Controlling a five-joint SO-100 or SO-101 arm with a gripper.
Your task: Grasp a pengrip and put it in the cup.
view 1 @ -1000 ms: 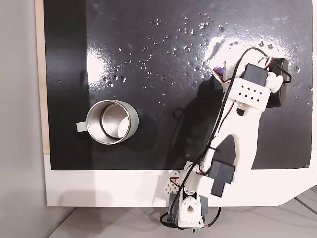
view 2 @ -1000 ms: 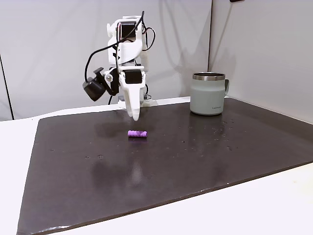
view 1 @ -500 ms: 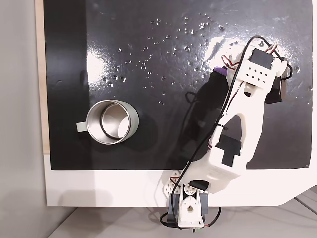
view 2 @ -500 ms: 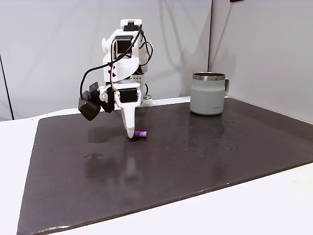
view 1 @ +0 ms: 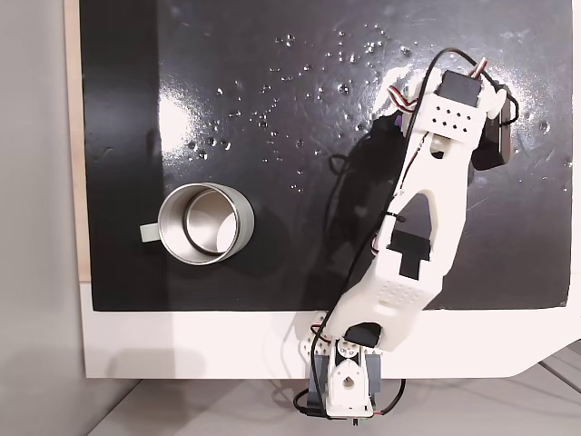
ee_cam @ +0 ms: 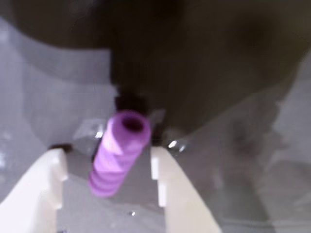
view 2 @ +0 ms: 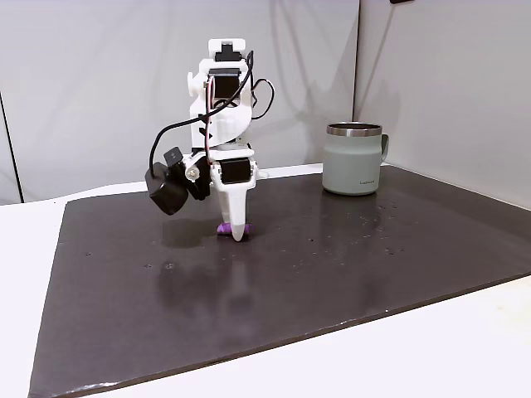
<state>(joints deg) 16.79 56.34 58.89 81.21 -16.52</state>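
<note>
The pengrip (ee_cam: 118, 151), a short light-purple ribbed cylinder, lies on the dark mat between my two white fingers (ee_cam: 167, 187) in the wrist view. My gripper (ee_cam: 106, 154) is open and straddles it, with the right finger almost touching it. In a fixed view from the side, the gripper (view 2: 236, 233) points straight down with its tip at the mat, and the pengrip (view 2: 223, 228) peeks out behind the finger. The silver cup (view 1: 207, 223) stands far to the left in the fixed view from above. It stands upright at the back right (view 2: 353, 159) in the side view.
The black mat (view 1: 272, 82) covers most of the white table (view 1: 182, 345). White glare specks (view 1: 300, 64) dot its far part. The arm's base (view 1: 345, 391) sits at the near table edge. A black camera module (view 2: 168, 189) hangs beside the wrist.
The arm has stretched forward and lowered the gripper from above the mat down over the pengrip. The pengrip now lies between the fingers. The cup has not moved.
</note>
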